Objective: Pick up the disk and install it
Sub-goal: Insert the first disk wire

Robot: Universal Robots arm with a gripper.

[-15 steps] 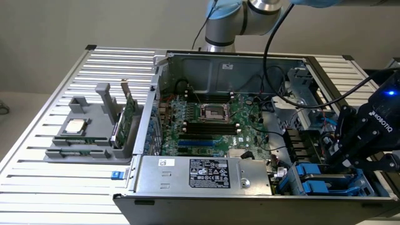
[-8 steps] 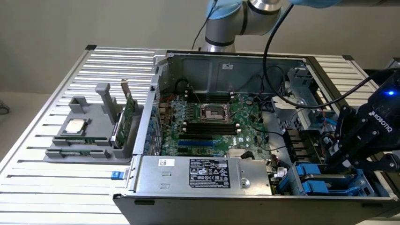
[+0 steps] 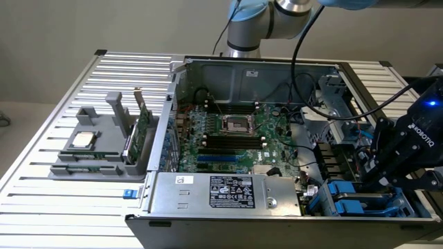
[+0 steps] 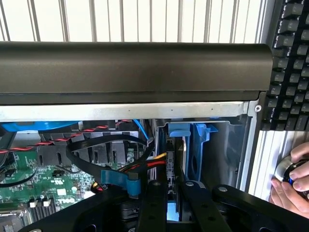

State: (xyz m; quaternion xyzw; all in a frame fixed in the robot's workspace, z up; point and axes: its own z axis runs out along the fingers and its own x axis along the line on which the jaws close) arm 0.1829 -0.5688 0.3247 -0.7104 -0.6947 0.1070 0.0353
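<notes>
Gripper [image 3: 378, 180]: "ROBOTIQ" — white capitals on its black housing.
Power supply [image 3: 173, 199]: a black label [image 3: 232, 193] with white print and marks — too small to read.
White sticker [image 3: 184, 180]: on the same box, print unreadable.
Keyboard [image 4: 289, 63]: key legends cannot be made out.

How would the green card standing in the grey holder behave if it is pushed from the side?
The card is thin and stands on edge in the holder, so a side push would probably lean or tip it rather than slide it. It looks like a rigid circuit board, so it is likely stiff and light when lifted.
</notes>
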